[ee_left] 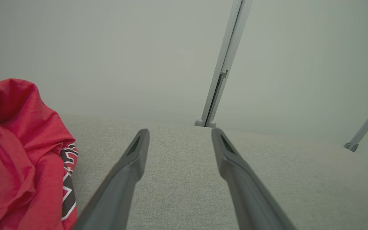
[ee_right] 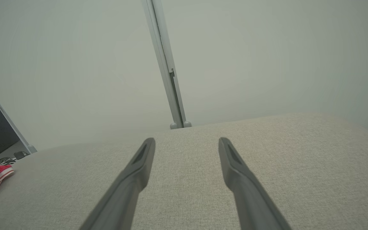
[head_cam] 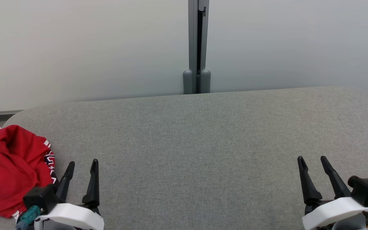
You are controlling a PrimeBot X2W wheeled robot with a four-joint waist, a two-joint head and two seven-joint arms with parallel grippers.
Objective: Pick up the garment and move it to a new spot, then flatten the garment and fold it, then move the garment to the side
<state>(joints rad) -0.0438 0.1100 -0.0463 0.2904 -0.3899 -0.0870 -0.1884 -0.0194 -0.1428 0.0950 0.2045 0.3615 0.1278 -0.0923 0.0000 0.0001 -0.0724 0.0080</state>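
**Q:** Two grippers at the near edge: which is nearer the garment (head_cam: 8,166)?

**A:** The left gripper (head_cam: 83,162), fingers spread and empty. The garment lies just beside it at 9 o'clock, on the left end of the grey cushion (head_cam: 203,143). The right gripper (head_cam: 311,157), likewise spread, stands well apart.

**Q:** Long axis?

**A:** Roughly 6 to 12 o'clock; a crumpled heap, no clear heading.

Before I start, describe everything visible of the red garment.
The garment is red, thin-looking fabric with white trim and a dark printed patch. It lies crumpled in a heap at the left end of the grey fabric surface, partly cut off by the head view's edge, just left of the open left gripper, which holds nothing.
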